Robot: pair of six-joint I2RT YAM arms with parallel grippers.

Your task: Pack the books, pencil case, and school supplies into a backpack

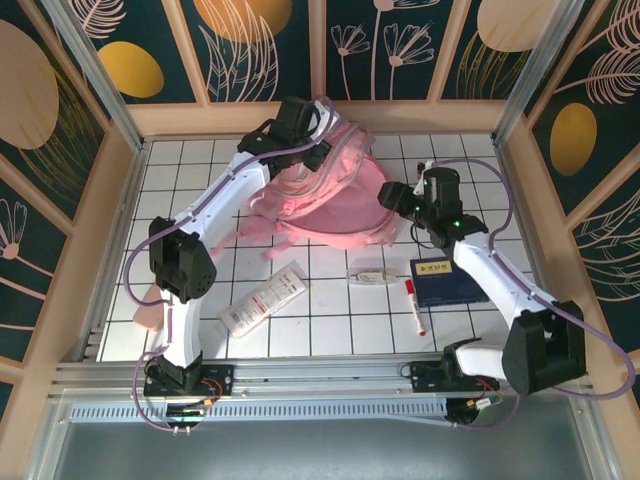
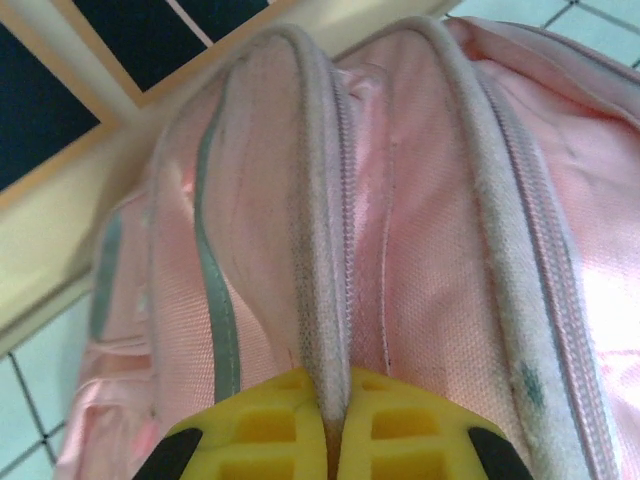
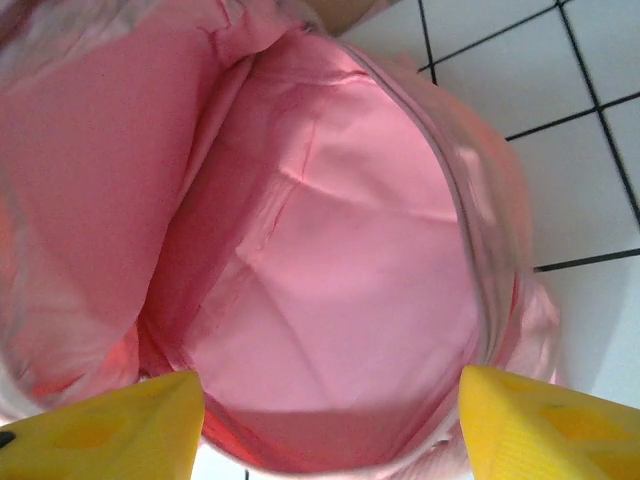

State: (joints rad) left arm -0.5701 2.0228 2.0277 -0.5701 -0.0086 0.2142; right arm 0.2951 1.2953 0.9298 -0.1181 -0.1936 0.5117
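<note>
1. Clearly, the left fingers are pressed together on a padded zip edge of the backpack. They hold it at the far top of the bag, so the bag stands lifted there.
2. The right fingers stand wide apart with nothing between them. They point into an open pocket on the right side of the backpack.
3. Inside this pocket I see pink lining and no object, so it looks empty. The other pockets I cannot judge.
4. The book lies flat on the worktop, on the near side of the right fingers and just beside the right forearm. Its longer side runs about left to right, with the pale label at the far edge.
5. The marker lies just left of the book. Its long axis runs far to near, with the red cap at the far end.
6. A long white flat item lies more to the left, on a diagonal, nearer to the left arm.
7. My judgement: nothing is packed yet. The right arm is nearer to the book and must draw back toward the near edge and turn down to reach it, while the left one holds the bag.
</note>
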